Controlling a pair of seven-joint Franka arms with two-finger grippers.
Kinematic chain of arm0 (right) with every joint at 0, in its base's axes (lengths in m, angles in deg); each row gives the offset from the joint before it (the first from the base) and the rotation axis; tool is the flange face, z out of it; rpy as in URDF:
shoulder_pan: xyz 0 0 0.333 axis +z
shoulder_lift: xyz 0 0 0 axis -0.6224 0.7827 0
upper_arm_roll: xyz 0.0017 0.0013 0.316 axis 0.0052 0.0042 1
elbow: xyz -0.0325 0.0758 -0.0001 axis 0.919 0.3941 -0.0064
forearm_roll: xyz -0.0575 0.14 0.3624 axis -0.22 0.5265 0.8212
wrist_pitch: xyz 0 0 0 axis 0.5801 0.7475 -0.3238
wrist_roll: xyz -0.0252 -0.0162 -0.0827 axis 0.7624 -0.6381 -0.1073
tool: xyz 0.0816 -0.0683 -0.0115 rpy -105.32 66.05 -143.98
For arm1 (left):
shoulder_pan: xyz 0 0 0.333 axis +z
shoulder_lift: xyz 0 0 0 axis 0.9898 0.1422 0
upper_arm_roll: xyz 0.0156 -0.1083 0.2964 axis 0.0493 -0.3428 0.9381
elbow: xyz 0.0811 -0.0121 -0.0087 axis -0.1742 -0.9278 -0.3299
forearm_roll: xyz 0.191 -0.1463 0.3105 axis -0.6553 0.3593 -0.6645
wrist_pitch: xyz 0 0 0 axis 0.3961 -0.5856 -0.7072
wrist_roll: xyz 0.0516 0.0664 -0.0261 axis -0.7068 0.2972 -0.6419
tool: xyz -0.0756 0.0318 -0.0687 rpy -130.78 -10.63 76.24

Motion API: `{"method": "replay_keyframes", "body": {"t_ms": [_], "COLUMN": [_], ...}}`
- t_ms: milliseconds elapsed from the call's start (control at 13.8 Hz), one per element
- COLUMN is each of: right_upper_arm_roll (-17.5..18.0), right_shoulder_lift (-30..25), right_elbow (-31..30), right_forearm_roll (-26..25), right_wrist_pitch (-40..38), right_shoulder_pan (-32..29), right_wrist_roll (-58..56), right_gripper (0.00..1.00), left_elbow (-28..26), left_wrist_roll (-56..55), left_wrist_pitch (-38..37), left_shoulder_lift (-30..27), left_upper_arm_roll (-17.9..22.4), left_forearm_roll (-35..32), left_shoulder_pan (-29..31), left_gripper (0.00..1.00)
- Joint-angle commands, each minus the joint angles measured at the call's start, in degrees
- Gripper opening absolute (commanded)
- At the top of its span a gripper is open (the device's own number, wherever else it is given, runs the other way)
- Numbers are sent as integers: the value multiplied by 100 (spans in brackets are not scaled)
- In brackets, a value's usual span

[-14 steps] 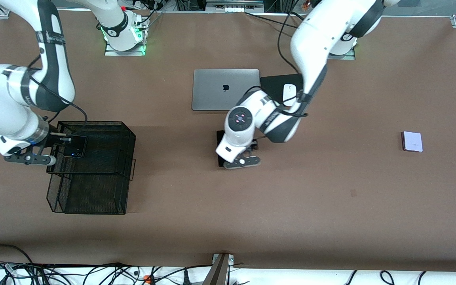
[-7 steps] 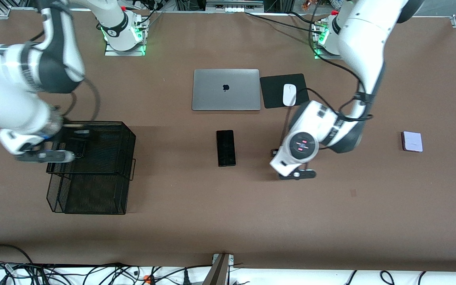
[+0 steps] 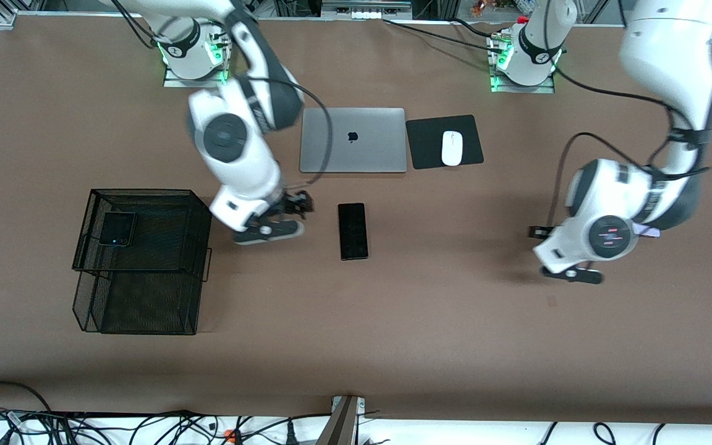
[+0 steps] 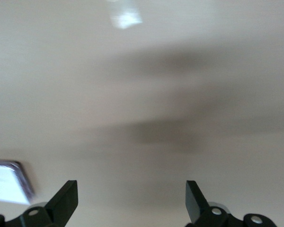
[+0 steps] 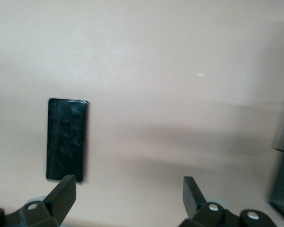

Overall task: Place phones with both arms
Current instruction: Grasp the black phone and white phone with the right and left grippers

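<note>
The small black phone [image 3: 116,228] lies in the black wire basket [image 3: 146,196]. The long black phone [image 3: 353,230] lies flat on the table in front of the laptop. It also shows in the right wrist view [image 5: 66,139]. My right gripper [image 3: 294,205] is open and empty, just beside that phone toward the basket [image 5: 128,184]. The lavender-white phone [image 3: 651,232] is almost hidden under my left arm; it shows in the left wrist view [image 4: 7,182]. My left gripper [image 3: 540,233] is open and empty over bare table beside it [image 4: 131,189].
A shut silver laptop [image 3: 353,139] lies near the arms' bases. Beside it a white mouse [image 3: 452,148] sits on a black pad [image 3: 424,145]. The basket stands toward the right arm's end of the brown table [image 3: 430,321].
My right gripper let go of the small black phone in the basket and swung over beside the long phone. My left gripper left the long phone and moved to the lavender-white one.
</note>
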Motion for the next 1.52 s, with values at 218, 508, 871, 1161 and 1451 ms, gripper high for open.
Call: {"method": "replay_keyframes", "body": {"t_ms": [218, 508, 871, 1161, 1451], "right_upper_arm_roll": [146, 146, 146, 146, 146], "right_shoulder_lift": [1255, 1449, 1677, 1853, 1906], "right_elbow": [535, 535, 535, 535, 526], "right_forearm_roll": [88, 79, 88, 71, 71], "right_wrist_pitch": [1019, 1284, 1538, 1881, 1882], "right_shoulder_pan": [436, 603, 735, 814, 823], "right_wrist_roll": [1053, 1379, 1423, 1590, 1599], "right_gripper": [100, 100, 100, 100, 100], "left_elbow": [-1596, -2378, -2547, -2539, -2538], "left_wrist_roll": [1529, 2532, 2866, 2806, 2428], "left_wrist_pitch": [2045, 3505, 3806, 4035, 4114], "left_shoulder_lift": [-701, -648, -569, -376, -314], "left_upper_arm_roll": [-101, -110, -118, -487, -558], "left_forearm_roll": [-118, -126, -118, 285, 463], "left_shoulder_pan": [1807, 2730, 3197, 3760, 3734], "left_gripper": [100, 100, 100, 100, 100]}}
